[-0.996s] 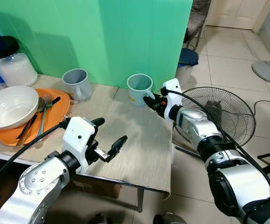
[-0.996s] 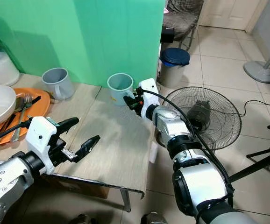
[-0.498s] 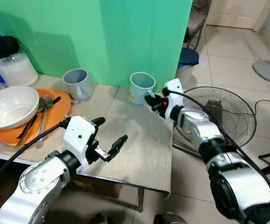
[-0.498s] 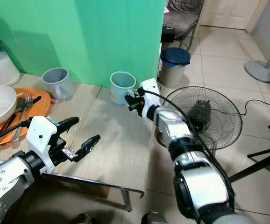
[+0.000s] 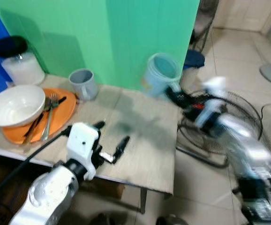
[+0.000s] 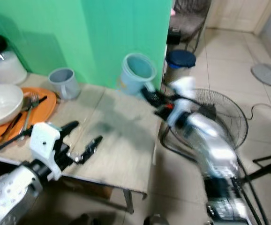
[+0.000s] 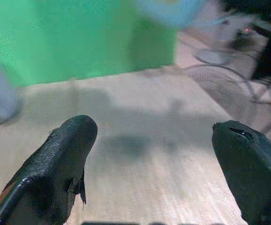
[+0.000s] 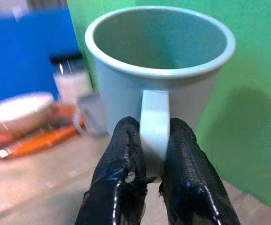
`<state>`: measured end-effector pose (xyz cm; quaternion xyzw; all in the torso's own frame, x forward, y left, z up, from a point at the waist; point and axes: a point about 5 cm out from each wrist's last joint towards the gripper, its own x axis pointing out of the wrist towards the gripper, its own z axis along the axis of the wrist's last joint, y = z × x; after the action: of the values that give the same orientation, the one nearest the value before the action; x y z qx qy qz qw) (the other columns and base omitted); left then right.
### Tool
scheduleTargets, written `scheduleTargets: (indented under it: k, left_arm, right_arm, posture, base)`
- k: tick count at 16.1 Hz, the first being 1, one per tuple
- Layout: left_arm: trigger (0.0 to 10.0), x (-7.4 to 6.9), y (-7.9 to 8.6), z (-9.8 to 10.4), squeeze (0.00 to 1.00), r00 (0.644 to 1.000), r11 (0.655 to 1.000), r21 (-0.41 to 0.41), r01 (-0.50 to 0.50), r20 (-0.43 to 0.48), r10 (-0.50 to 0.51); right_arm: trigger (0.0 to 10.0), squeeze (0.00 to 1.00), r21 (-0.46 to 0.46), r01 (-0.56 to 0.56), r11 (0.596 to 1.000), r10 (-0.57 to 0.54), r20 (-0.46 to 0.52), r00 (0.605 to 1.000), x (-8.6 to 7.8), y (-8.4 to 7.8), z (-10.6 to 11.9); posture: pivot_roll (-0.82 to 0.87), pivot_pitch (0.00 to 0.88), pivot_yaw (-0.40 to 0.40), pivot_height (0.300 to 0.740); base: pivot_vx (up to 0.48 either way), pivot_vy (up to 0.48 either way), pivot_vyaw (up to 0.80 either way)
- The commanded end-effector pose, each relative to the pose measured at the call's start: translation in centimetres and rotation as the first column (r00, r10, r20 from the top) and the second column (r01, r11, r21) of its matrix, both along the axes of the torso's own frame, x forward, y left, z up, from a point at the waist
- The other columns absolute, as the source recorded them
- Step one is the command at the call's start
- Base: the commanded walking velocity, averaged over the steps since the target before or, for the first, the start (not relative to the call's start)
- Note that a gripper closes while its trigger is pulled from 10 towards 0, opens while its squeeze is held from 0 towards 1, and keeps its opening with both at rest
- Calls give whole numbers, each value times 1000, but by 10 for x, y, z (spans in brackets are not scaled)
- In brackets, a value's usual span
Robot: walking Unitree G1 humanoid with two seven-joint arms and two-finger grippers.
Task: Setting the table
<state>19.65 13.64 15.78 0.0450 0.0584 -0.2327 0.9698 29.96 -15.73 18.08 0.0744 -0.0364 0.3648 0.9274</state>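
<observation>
Right gripper (image 8: 147, 180) pinches the blue mug (image 8: 159, 70) by its handle, aloft at the table's (image 5: 140, 140) far right; rigid, light, apt to swing. Left gripper (image 5: 111, 143) hovers wide.

The right gripper (image 5: 173, 93) holds a light-blue mug (image 5: 157, 73) aloft, blurred; the left gripper (image 5: 111, 140) hovers over the table (image 5: 145, 145).
</observation>
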Motion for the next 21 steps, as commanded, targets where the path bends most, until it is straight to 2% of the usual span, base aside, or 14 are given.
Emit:
scheduleTargets:
  k: [1, 3, 6, 7, 8, 9, 10, 14, 17, 21]
  left_arm:
    - [10000, -2, 0, 2, 0, 998, 999, 8, -52, 33, 52]
    - [10000, 1, 3, -1, 0, 986, 987, 24, -160, 58, 158]
    - [10000, 12, 6, 2, 0, 967, 971, 30, -239, 102, 235]
    - [10000, 14, 6, 2, 0, 961, 966, 25, -258, 107, 254]
    - [10000, 14, 6, 1, 0, 962, 966, 27, -257, 108, 253]
    - [10000, 14, 6, 2, 0, 959, 963, 49, -263, 124, 256]
    - [10000, 12, 12, 3, 0, 946, 951, 52, -305, 133, 296]
    - [10000, 8, 27, 4, 0, 922, 925, 83, -372, 151, 357]
    - [10000, 7, 31, 1, 0, 917, 916, 102, -387, 144, 371]
    - [10000, 9, 27, 1, 0, 922, 922, 99, -373, 148, 357]
  right_arm:
    - [10000, 0, 8, 20, 1000, -20, 8, 1000, -11, -6, 7]
    - [10000, 0, 20, 161, 987, -161, 3, 987, -38, -17, 5]
    - [10000, 0, 15, 252, 968, -251, -45, 967, -59, -16, -1]
    - [10000, 0, -37, 303, 952, -305, -81, 949, -63, -14, -11]
    - [10000, 0, -49, 310, 949, -313, -84, 946, -62, -14, -12]
    - [10000, 0, -119, 345, 931, -354, -63, 933, -59, -15, -13]
    - [10000, 0, -110, 364, 925, -373, -80, 924, -55, -15, -12]
    - [10000, 0, -115, 437, 892, -449, -123, 885, -47, -13, -17]
    - [10000, 0, -138, 432, 891, -449, -144, 882, -49, -6, -24]
    - [10000, 0, -173, 434, 884, -459, -152, 875, -52, -3, -25]
  posture:
    - [-49, 21, 44, 740]
    - [-75, 18, 48, 740]
    - [-97, 23, 56, 740]
    - [-97, 23, 56, 740]
    - [-100, 22, 51, 740]
    - [-95, 23, 32, 740]
    - [-91, 23, 21, 740]
    - [-71, 29, -1, 740]
    - [-70, 35, 7, 740]
    - [-76, 39, 18, 740]
  base:
    - [0, 0, 0]
    - [0, 0, -800]
    - [0, 0, -800]
    - [0, 0, -800]
    - [0, 0, -800]
    - [0, 0, -800]
    - [0, 0, -800]
    - [0, 0, -800]
    - [0, 0, -800]
    - [0, 0, -800]
